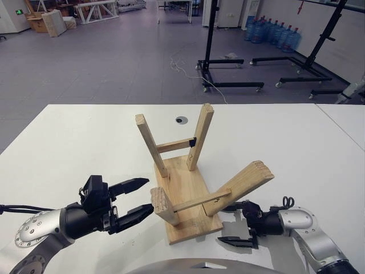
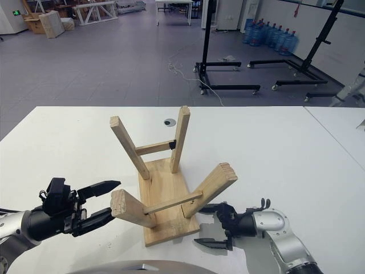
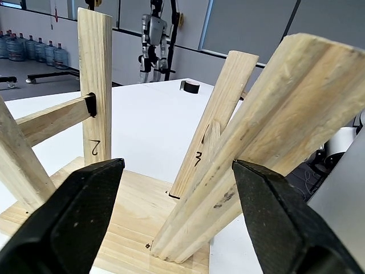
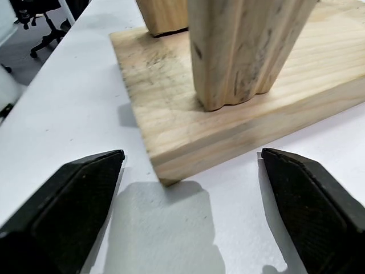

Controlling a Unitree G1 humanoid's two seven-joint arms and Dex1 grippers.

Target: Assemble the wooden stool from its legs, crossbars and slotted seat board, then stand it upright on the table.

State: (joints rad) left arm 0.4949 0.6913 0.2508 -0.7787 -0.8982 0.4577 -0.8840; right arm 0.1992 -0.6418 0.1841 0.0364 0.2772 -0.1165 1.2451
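Left eye view: seat board point(image 1: 183, 184) lies flat on the surface point(image 1: 85, 142), legs point(image 1: 199, 137) up, presumably so they slot in from above; left gripper point(image 1: 148, 195) wide open beside the leaning near leg point(image 1: 162, 206), right gripper point(image 1: 223, 225) wide open at the board's corner.

left arm point(image 1: 40, 228): comes in from the lower left, forearm about level, pointing toward the right.
left gripper point(image 1: 147, 195): spread wide, tips aimed right.
left fingers point(image 3: 85, 211): black, tapered, one above the other.
right arm point(image 1: 311, 234): comes in from the lower right, forearm turned inward.
right gripper point(image 1: 223, 224): spread wide, tips aimed left, toward the left gripper.
right fingers point(image 4: 74, 200): black, wedge-shaped, well apart.
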